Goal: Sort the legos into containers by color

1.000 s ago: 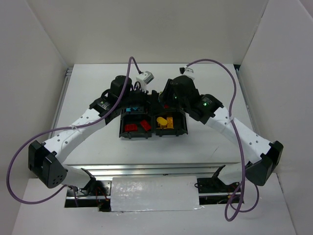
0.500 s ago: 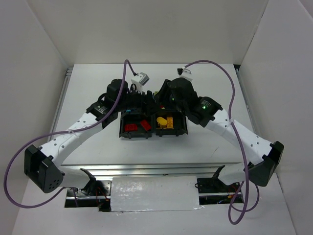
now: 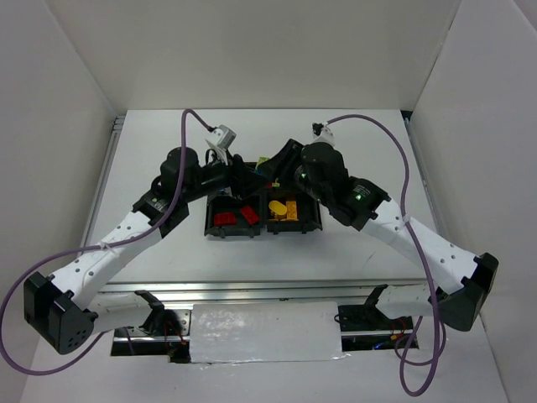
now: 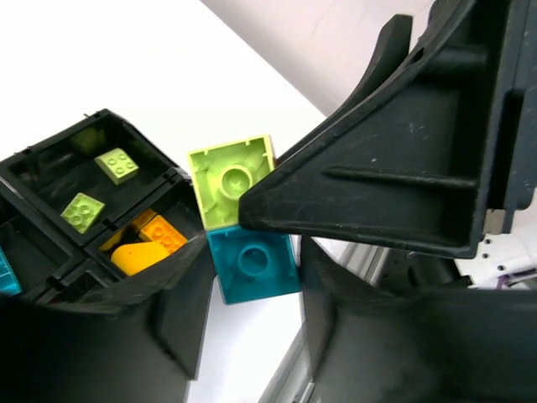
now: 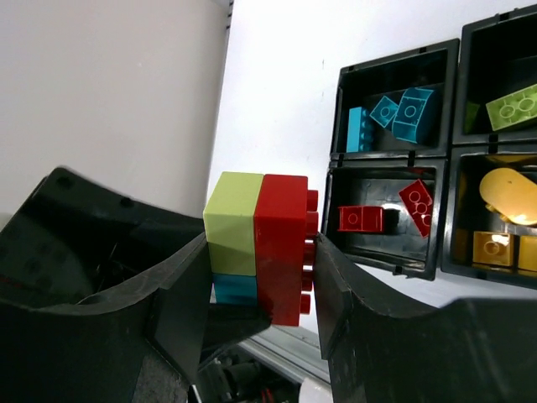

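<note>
A stack of legos hangs above the table: a lime green brick (image 5: 231, 222) and a cyan brick (image 5: 235, 287) are stuck side by side on a red brick (image 5: 281, 248). My right gripper (image 5: 260, 260) is shut on this stack, one finger on the green brick and the other on the red studs. My left gripper (image 4: 252, 262) is shut on the cyan brick (image 4: 252, 269), just below the green brick (image 4: 231, 180). In the top view both grippers meet over the back edge of the black tray (image 3: 262, 228), the left gripper (image 3: 243, 172) facing the right gripper (image 3: 281, 161).
The tray's containers (image 5: 449, 143) hold sorted bricks: cyan ones (image 5: 394, 113), red ones (image 5: 361, 218), green ones (image 5: 513, 105) and yellow ones (image 5: 512, 185). White walls stand to the left, to the right and behind. A metal rail (image 3: 260, 290) runs along the table's near edge.
The left jaws have closed onto the cyan brick. The left arm's wrist has swung to the left, and the right wrist has shifted slightly forward.
</note>
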